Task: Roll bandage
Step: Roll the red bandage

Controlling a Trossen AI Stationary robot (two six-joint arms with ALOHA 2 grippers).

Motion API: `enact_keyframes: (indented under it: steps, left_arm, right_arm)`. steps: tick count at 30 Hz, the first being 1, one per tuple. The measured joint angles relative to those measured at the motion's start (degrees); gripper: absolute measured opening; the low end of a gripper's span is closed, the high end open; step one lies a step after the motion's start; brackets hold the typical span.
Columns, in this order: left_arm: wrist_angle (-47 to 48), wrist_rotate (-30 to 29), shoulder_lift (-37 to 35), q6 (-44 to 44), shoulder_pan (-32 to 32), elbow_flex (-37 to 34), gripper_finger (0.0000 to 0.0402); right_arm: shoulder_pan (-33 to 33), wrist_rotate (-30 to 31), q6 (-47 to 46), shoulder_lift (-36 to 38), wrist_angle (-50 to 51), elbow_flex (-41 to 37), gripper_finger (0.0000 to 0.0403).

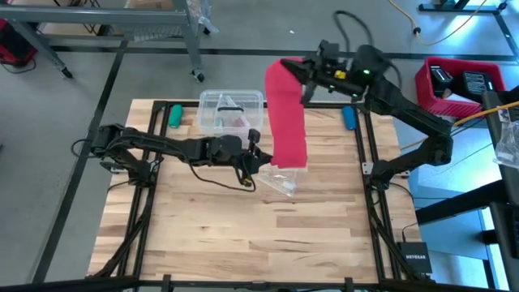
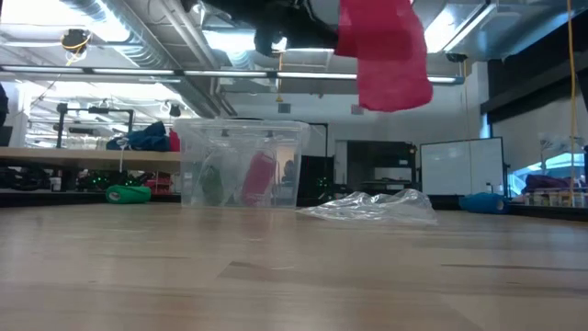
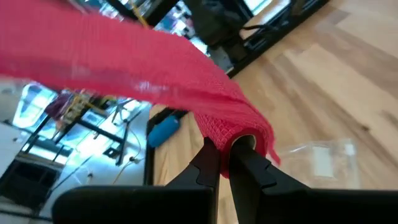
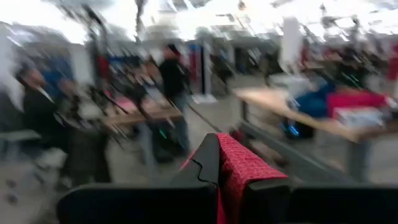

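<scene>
- High view: the bandage (image 1: 287, 113) hangs unrolled between the right gripper (image 1: 306, 75), far and raised, and the left gripper (image 1: 258, 154), mid-table.
- Low view: bandage aloft; clear box (image 2: 241, 164) and wrapper (image 2: 372, 207) below.
- Left wrist: jaws clamp the bandage's end.
- Right wrist: jaws clamp the bandage. Rolling seems barely begun.

**Clearance and Obstructions**

The near half of the bench (image 1: 243, 243) is bare wood; passage there is unobstructed. At the far edge, the clear box (image 1: 231, 112) blocks the centre-left. A crumpled wrapper (image 1: 284, 180) lies just beside it toward the centre. The bandage (image 1: 285, 113) hangs as a raised strip between the right gripper (image 1: 306, 81) and the left gripper (image 1: 263, 156), barring crossings above the wrapper. The left arm spans the left side.
</scene>
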State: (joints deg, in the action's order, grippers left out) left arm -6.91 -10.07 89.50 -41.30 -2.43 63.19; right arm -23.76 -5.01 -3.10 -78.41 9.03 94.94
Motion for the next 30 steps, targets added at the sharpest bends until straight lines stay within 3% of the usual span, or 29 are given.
enact_keyframes:
  steps: [13, 21, 26, 30]
  left_arm:
    - [0.32, 0.61, 0.03, 0.59, -4.48, -0.14, 0.0013]
    - [0.33, 0.59, 0.03, 2.91, -4.86, -0.14, 0.0013]
    - [0.48, 0.63, 0.03, 8.18, -4.81, -0.14, 0.0013]
    - [1.35, 2.19, 0.75, 13.77, -4.02, -0.1, 0.0013]
  right_arm:
    - [-2.64, 0.94, 0.55, -12.26, 26.98, 0.0, 0.0015]
    - [-1.79, -4.77, 2.66, -18.38, 36.1, 0.0, 0.0124]
    - [-1.82, -9.18, 4.03, -18.2, 37.35, 0.0, 0.0193]
    - [-2.15, -9.66, 4.03, -16.34, 38.22, 0.0, 0.0223]
